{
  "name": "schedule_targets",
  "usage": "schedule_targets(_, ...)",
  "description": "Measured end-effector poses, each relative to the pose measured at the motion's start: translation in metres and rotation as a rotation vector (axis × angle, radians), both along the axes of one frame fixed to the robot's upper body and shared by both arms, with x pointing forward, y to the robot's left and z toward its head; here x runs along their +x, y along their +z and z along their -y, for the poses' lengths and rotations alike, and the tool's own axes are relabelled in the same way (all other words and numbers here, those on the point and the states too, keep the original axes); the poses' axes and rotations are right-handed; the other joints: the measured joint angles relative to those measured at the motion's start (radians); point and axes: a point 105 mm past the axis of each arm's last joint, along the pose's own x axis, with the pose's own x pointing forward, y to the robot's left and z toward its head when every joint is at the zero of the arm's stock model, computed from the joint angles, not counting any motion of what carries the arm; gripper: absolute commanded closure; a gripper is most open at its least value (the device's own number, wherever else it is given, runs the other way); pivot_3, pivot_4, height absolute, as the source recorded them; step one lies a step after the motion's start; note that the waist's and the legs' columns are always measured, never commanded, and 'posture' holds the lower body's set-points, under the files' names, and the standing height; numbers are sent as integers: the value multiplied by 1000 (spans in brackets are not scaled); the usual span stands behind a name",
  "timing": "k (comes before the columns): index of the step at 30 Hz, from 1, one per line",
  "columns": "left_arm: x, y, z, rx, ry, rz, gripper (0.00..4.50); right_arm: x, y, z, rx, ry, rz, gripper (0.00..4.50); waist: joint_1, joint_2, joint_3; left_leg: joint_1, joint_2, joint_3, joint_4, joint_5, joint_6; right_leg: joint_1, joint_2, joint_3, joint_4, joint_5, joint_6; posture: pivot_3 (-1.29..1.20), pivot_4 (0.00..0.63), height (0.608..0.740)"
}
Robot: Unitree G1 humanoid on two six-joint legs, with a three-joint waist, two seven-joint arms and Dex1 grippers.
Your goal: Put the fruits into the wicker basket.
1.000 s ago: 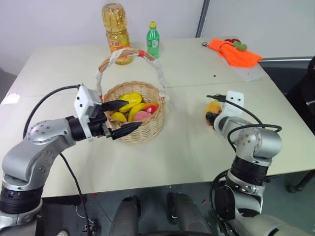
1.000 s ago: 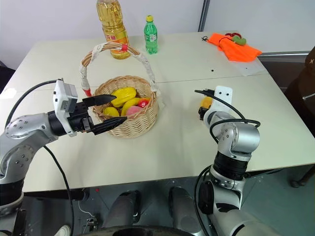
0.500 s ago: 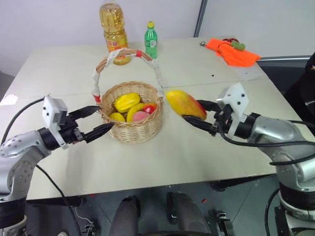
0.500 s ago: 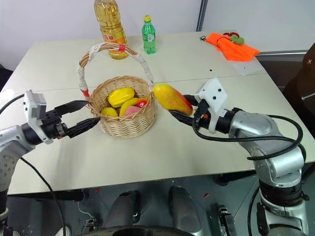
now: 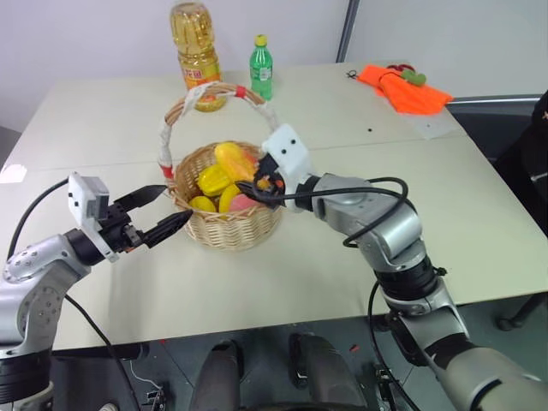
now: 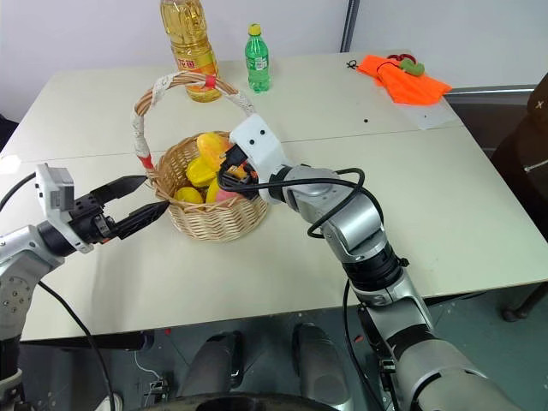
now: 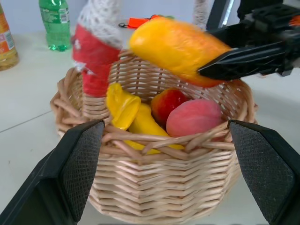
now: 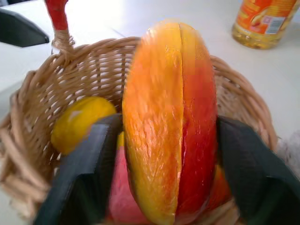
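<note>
The wicker basket (image 5: pixel 229 233) stands on the table's left half, its wrapped handle (image 5: pixel 204 97) arching over it. Inside lie the pink peach (image 7: pixel 194 117), several yellow fruits and a red one. The red-and-yellow mango (image 5: pixel 233 159) hangs just above the basket's opening, lengthwise between the black fingers (image 8: pixel 89 159) of my right gripper (image 5: pixel 247 175), which touch it on both sides. My left gripper (image 5: pixel 174 205) is open and holds nothing, level with the basket's left wall and a little apart from it.
A big bottle of yellow oil (image 5: pixel 197 51) and a small green bottle (image 5: pixel 264 68) stand behind the basket. An orange cloth (image 5: pixel 407 90) lies at the far right. The table (image 5: pixel 282 282) has bare room in front of and right of the basket.
My right arm has swung left with the mango, from the table's right half to above the basket. My left gripper pulled back from the basket's rim to its left, then stayed still.
</note>
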Motion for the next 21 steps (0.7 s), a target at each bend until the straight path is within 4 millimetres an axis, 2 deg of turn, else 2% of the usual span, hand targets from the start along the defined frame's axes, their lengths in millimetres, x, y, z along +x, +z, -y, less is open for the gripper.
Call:
schedule_targets(6, 0, 3, -1, -10, 17, 15, 0, -21, 14, 9, 54, 93, 86, 40, -2, 0, 0, 0, 0, 0, 0, 0, 0, 0, 1, 0, 1, 0, 0, 0, 150, 740)
schedule_targets(9, -1, 3, 0, -41, 13, 17, 0, -48, 12, 29, 110, 179, 77, 40, 4, 0, 0, 0, 0, -1, 0, 0, 0, 0, 0, -1, 1, 0, 1, 0, 150, 740)
schedule_targets(10, -2, 3, 1, -58, 11, 18, 0, -51, 11, 36, 127, 175, 70, 40, 3, 0, 0, 0, 0, -1, 0, 0, 0, 0, 0, 0, 1, 0, 1, 0, 150, 740)
schedule_targets(12, -3, 4, 4, -93, -3, 30, 0, -45, 12, 46, 144, 110, 72, 40, -4, 0, 0, 1, 0, 0, 1, 0, 0, 0, 1, 0, 1, 0, -2, 0, 150, 740)
schedule_targets(14, -4, 7, 7, -128, -24, 47, 0, -30, 12, 54, 164, 12, 75, 40, -7, 0, 0, 5, 1, 1, 1, 0, 0, 2, 3, 1, 2, -1, -5, 0, 150, 740)
schedule_targets(19, -3, 23, 14, -180, -62, 107, 0, 10, 17, 51, 200, -130, 89, 40, -6, 0, 0, 8, 2, -1, 0, 0, 0, 3, 5, 1, 3, -1, -5, 0, 150, 740)
schedule_targets(21, -3, 26, 17, -189, -68, 120, 0, 20, 16, 45, 221, -142, 83, 568, -5, 0, 0, 7, 2, -1, 0, 0, 0, 3, 5, 1, 3, 0, -4, 0, 150, 740)
